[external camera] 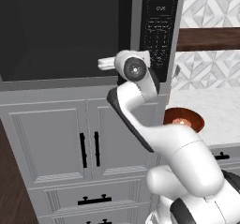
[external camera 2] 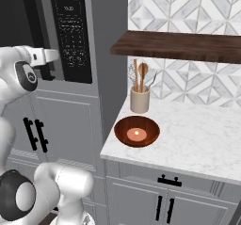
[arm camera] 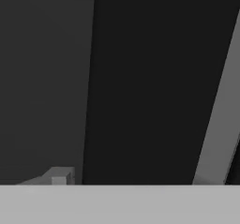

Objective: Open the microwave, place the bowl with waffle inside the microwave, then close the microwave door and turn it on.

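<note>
One microwave (external camera: 70, 31) fills the upper left of the left base view, its single door (external camera: 56, 31) shut flat with one tall black bar handle (external camera 2: 29, 26) running down the upper left of the right base view, beside one black keypad panel (external camera 2: 70, 31) with a small display. The white arm reaches up to that handle, and the end effector (external camera 2: 47, 55) sits right at the bar in the left of the right base view; its fingers are hidden against the handle, so I cannot tell whether they are apart or clamped. In the hand view the broad dark bar stands close up through the middle of the frame. One bowl with waffle (external camera 2: 137, 131) rests on the white marble tabletop (external camera 2: 197, 134) at the centre of the right base view, near the tabletop's left edge, with one pale round piece at its middle. Just behind it stands one beige utensil holder (external camera 2: 140, 99) with a few wooden utensils. One dark wooden shelf (external camera 2: 179, 45) crosses the upper right. Below the microwave I count two cabinet doors (external camera: 70, 141), each with a black handle.
</note>
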